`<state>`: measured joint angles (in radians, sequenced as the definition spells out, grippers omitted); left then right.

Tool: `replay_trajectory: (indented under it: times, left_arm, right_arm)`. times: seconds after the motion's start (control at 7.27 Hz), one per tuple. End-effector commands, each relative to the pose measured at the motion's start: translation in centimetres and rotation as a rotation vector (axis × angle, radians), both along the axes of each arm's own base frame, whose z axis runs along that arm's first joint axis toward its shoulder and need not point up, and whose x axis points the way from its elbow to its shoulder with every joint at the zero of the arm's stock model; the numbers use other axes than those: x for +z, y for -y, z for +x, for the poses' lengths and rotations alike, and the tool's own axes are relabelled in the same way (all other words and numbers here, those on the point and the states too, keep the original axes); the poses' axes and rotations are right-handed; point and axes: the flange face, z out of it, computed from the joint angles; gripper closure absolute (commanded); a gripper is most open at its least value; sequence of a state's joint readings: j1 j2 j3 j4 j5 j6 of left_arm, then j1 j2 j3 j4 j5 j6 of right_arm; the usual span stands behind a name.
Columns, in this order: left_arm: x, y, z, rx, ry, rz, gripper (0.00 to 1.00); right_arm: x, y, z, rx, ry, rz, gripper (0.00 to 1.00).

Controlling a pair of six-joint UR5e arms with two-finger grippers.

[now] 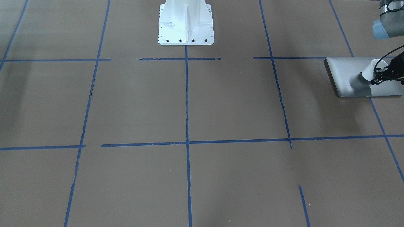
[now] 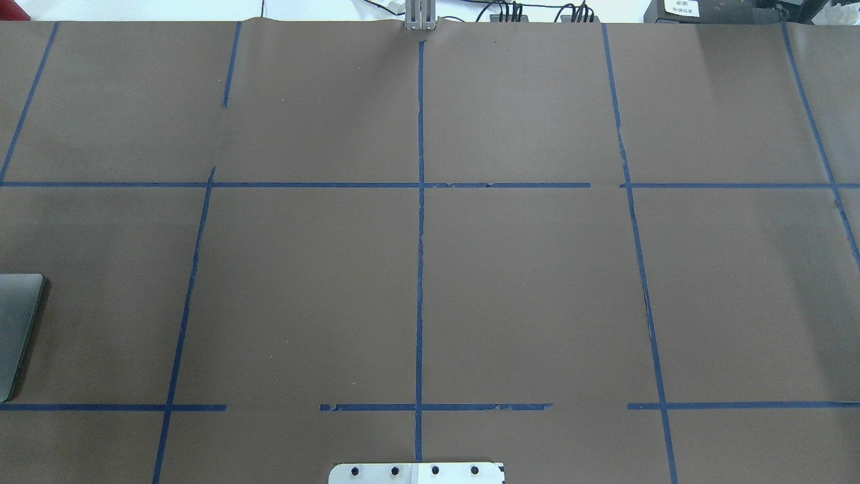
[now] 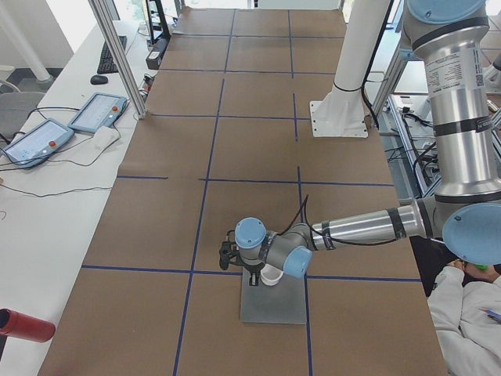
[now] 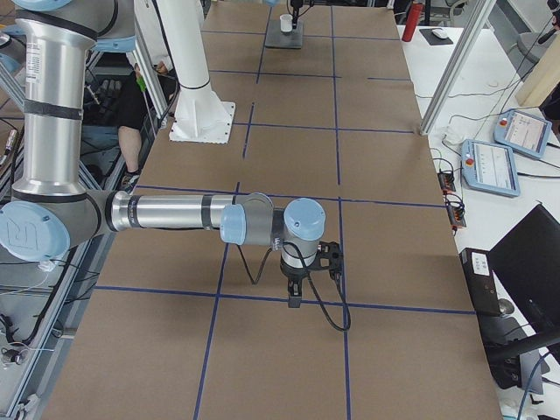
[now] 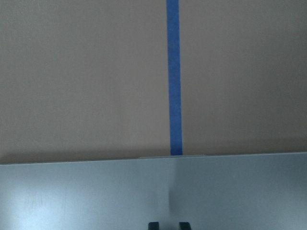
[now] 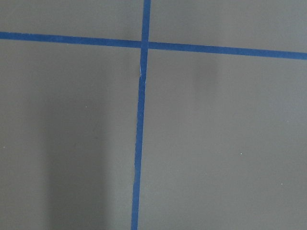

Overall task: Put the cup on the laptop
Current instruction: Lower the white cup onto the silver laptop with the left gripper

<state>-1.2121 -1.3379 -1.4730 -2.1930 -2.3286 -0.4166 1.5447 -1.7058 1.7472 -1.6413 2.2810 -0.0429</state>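
The silver-grey laptop (image 1: 344, 72) lies closed at the table's end on my left side; it also shows at the overhead view's left edge (image 2: 17, 329) and in the exterior left view (image 3: 274, 309). The small white cup (image 1: 372, 70) is over its lid, upright, at or just above the surface. My left gripper (image 1: 377, 78) points down against the cup's side and looks shut on it. In the left wrist view the fingertips (image 5: 153, 225) stand close together over the lid (image 5: 96, 196), and the cup is hidden. My right gripper (image 4: 294, 300) points down over bare table; I cannot tell its state.
The white robot pedestal (image 1: 186, 22) stands at the table's middle, on the robot's side. Blue tape lines (image 1: 187, 104) grid the brown table cover. A red cylinder (image 3: 23, 325) lies off the table beyond the laptop's end. A person (image 3: 462, 313) sits near the left arm's base.
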Motion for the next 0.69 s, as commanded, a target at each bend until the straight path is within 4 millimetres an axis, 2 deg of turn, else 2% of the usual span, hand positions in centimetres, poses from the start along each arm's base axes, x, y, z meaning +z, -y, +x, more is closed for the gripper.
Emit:
replay_trajectory:
  times: [0.0,0.14,0.28,0.55]
  left_arm:
    - [0.3,-0.4,0.2,0.007,0.001,-0.006,0.92]
    - [0.1,-0.4,0.2,0.007,0.0,-0.003,0.7]
    - [0.1,-0.4,0.2,0.007,0.0,-0.003,0.41]
    - [-0.8,0.1,0.5,0.017,-0.014,0.02,0.01]
  right_arm:
    - [0.0,0.0,0.0,0.0,0.0,0.0,0.0]
    - [0.0,0.0,0.0,0.0,0.0,0.0,0.0]
    - [0.0,0.0,0.0,0.0,0.0,0.0,0.0]
    - [0.0,0.0,0.0,0.0,-0.002,0.0,0.0]
